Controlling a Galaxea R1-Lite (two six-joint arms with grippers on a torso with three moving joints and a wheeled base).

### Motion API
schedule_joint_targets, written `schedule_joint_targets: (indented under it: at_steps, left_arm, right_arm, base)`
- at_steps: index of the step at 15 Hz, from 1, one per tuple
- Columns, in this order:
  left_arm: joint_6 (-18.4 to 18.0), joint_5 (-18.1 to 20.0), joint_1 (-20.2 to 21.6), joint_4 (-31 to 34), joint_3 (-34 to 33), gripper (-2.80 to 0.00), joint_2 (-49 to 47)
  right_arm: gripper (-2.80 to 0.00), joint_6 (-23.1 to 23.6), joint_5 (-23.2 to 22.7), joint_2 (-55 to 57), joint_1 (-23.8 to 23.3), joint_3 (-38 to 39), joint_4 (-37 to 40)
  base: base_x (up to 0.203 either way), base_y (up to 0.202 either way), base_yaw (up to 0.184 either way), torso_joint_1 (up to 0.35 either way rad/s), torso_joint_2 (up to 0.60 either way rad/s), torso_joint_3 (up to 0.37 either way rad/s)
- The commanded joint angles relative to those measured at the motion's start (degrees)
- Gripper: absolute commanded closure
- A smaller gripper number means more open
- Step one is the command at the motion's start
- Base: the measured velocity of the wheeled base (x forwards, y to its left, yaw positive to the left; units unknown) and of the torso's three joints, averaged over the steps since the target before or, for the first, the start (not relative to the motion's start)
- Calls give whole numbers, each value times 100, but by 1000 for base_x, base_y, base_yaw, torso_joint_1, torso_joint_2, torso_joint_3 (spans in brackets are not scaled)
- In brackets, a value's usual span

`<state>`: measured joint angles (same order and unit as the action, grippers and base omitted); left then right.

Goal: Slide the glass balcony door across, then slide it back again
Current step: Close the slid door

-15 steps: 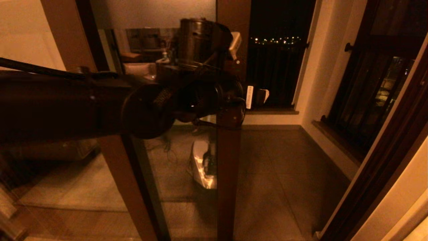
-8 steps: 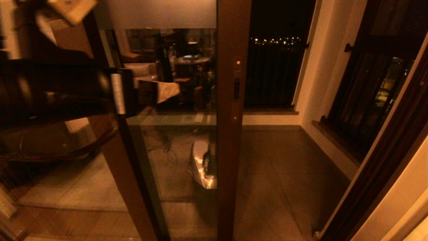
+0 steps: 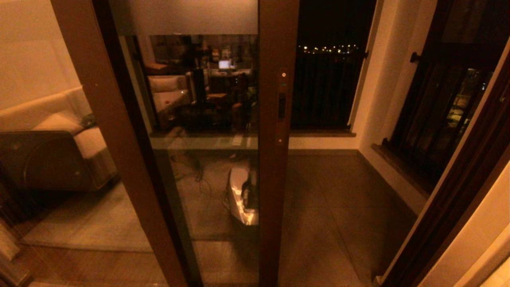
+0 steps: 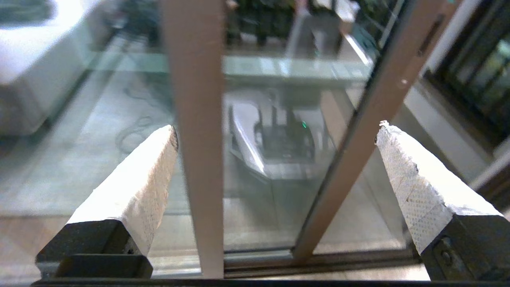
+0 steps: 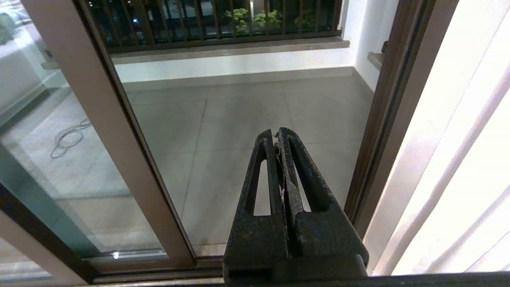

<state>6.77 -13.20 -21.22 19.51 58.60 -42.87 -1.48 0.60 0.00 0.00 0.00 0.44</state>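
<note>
Beside the open gap onto the balcony stands the glass balcony door (image 3: 223, 131), its brown stile with the slim lock plate (image 3: 281, 105) upright near the middle of the head view. To the right of that stile the doorway is unglazed, and the tiled balcony floor (image 3: 338, 199) runs through to the dark barred window (image 3: 326, 87). To the left of the stile, the door's glass overlaps a second brown-framed panel (image 3: 59, 139) that shows a sofa.

Neither arm shows in the head view. The left gripper (image 4: 275, 167) is spread wide and holds nothing; through its wrist camera both white fingertips (image 4: 139, 187) hang clear of the door's frame, pointing at the glass low down near the floor track (image 4: 279, 263). The right gripper (image 5: 279, 137) is pressed together and empty, aimed at the open gap beside the stile, apparently parked.

My judgement: nothing touches the door, so no slide is under way. Whether this open position is the halfway point or the finished return, I cannot tell from these views alone. If a slide remains, the left gripper must first reach the stile.
</note>
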Motion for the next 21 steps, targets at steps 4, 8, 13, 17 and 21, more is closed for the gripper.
schedule_joint_targets:
  at_steps: [4,8,13,17,21]
  left_arm:
    - [120,353,394,226,-358,0,1106]
    - [174,399,708,237,-586,0,1523]
    - [228,633,1182,722,-399,0,1526]
    - [228,833,1303,1030,-437,0,1607]
    - [246,1375,1397,1024,-681,0,1894]
  right_arm:
    - [0,-2,2,0,0,0,0]
    - [0,-2,2,0,0,0,0]
    - [0,-2,2,0,0,0,0]
    - [0,-2,2,0,0,0,0]
    - [0,-2,2,0,0,0,0]
  base:
    - [0,0,0,0,0,0]
    - [0,0,0,0,0,0]
    - [0,0,0,0,0,0]
    - [0,0,0,0,0,0]
    - [0,0,0,0,0,0]
